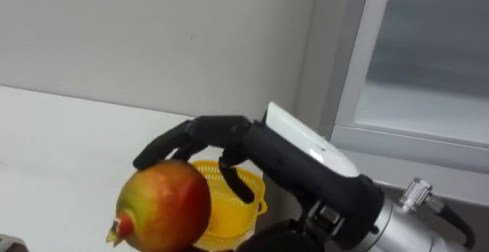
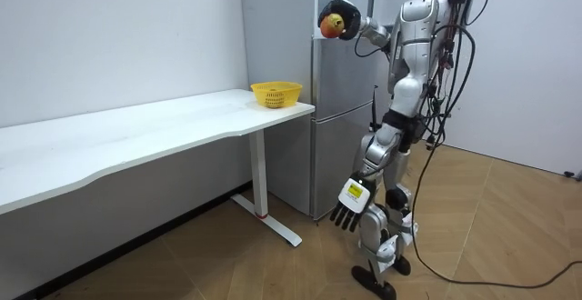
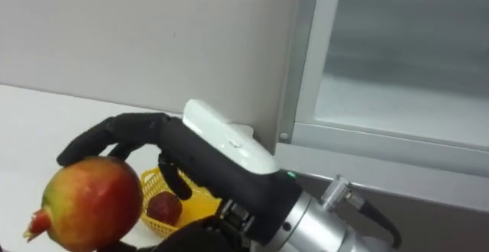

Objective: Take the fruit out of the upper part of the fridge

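White tabletop (image 1: 46,145) lay beyond the right hand (image 1: 229,139), whose fingers curled round a pomegranate (image 1: 164,206), a yellow basket (image 1: 233,202) behind it. In the room view the robot stood by the fridge (image 2: 341,109), its left hand (image 2: 350,207) hanging slack-fingered. The right eye view showed a red fruit (image 3: 162,206) in the basket.

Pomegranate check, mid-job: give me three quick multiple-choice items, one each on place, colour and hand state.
1. Where is the pomegranate?
A in the raised right hand
B on the floor
C on a chair

2. The basket is:
A blue
B yellow
C black

3. The left hand is:
A shut on a cup
B open, hanging by the leg
C pressed flat on a wall

Key: A, the fingers curl round the fruit; B, its mesh is plainly yellow; B, the room view shows straight fingers and nothing held.
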{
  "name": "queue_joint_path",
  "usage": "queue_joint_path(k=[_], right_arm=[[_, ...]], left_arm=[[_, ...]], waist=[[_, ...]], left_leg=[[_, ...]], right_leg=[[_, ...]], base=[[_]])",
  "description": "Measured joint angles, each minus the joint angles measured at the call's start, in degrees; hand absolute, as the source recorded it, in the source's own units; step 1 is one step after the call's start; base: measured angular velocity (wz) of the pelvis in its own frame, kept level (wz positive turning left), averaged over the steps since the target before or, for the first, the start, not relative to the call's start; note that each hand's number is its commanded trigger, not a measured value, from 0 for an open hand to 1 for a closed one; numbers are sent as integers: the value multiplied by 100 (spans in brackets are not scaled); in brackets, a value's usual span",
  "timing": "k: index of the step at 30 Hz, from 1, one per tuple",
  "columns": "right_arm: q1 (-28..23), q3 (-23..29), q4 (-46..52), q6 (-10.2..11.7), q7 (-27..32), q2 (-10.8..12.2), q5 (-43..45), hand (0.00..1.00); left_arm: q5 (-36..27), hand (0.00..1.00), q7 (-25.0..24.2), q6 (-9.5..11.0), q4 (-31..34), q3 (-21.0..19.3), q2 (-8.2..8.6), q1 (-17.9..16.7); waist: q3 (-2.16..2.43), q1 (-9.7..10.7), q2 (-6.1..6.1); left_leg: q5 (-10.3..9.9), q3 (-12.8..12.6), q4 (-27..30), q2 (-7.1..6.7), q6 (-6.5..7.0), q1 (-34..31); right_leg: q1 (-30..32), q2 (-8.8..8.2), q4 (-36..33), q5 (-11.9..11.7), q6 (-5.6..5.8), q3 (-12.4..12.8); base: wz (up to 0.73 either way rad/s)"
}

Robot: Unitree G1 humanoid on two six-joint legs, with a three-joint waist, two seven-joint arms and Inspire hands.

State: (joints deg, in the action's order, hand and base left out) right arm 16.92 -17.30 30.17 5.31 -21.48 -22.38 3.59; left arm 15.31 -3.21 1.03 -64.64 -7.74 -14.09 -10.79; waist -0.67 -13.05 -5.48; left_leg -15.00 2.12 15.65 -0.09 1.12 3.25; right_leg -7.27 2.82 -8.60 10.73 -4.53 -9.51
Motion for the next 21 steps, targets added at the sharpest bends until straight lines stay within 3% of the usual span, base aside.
queue_joint_path(k=[7,9,16,21], right_arm=[[0,-117,-433,5,110,3,975,100],[0,-195,-644,-2,145,2,1291,100],[2,-274,-1053,-125,403,31,1952,100],[15,-676,-1796,-174,714,85,2363,100]], left_arm=[[-1,0,4,3,24,-3,-2,-22],[-1,0,-4,4,25,-4,-37,-16],[1,0,-2,-19,-25,-1,-77,30],[6,0,-12,-23,-113,2,-140,259]], waist=[[5,-165,-89],[0,-218,-206],[-26,-333,-403],[-60,-651,-580]], left_leg=[[2,46,-32,-49,2,-14],[2,125,-28,-63,2,-45],[2,258,34,-83,3,-179],[-9,308,113,-76,0,-301]], right_leg=[[0,-6,1,4,0,-12],[2,-19,5,21,-1,-94],[15,-57,6,46,35,-193],[63,-26,-15,46,37,-187]], base=[[5],[14],[21],[14]])
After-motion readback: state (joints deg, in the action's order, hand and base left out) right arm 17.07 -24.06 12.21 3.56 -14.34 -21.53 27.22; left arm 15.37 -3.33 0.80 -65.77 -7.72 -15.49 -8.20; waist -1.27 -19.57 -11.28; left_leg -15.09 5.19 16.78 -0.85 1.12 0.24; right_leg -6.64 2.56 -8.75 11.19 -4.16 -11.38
